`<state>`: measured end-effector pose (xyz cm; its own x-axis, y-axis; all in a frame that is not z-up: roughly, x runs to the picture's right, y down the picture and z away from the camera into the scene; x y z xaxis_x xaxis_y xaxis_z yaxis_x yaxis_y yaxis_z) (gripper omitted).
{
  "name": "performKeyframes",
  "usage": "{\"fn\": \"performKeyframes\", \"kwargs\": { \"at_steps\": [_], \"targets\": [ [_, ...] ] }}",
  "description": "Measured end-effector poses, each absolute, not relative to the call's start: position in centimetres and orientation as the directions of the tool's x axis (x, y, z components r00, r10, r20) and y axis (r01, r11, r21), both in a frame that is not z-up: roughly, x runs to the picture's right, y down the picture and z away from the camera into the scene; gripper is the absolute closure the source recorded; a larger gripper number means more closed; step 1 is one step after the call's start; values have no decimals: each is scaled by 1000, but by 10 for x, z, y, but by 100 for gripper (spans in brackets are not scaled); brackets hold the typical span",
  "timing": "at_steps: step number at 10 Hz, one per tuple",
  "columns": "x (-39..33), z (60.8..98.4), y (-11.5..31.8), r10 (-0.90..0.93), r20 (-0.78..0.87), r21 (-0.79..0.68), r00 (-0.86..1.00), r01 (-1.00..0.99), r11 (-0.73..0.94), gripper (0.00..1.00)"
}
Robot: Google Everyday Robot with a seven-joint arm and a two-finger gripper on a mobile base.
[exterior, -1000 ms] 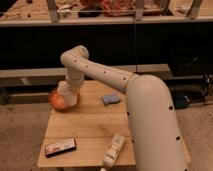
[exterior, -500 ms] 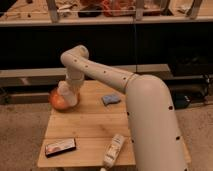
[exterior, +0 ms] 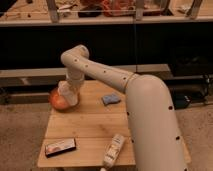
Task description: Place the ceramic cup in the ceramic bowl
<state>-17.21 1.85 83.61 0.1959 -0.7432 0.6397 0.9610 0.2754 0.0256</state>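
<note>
The orange-red glossy ceramic bowl (exterior: pixel 58 101) sits at the far left corner of the wooden table (exterior: pixel 90 125). My gripper (exterior: pixel 66 95) reaches down from the white arm right over the bowl and covers most of it. A pale whitish shape at the gripper's tip, over the bowl, may be the ceramic cup; I cannot tell it apart from the gripper. Only the bowl's left and front rim shows.
A blue-grey cloth-like lump (exterior: pixel 111 99) lies right of the bowl. A white labelled bottle (exterior: pixel 113 150) lies on its side at the front edge. A flat dark box (exterior: pixel 60 147) lies at the front left. My arm's large white link covers the table's right side.
</note>
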Motion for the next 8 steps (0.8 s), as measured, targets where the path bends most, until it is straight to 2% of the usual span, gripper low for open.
{"fn": "performKeyframes", "kwargs": {
  "at_steps": [4,8],
  "targets": [
    [-171,837,16,-747,636,27,195,962,273,93],
    [-171,839,16,-749,634,27,192,963,269,93]
  ]
}}
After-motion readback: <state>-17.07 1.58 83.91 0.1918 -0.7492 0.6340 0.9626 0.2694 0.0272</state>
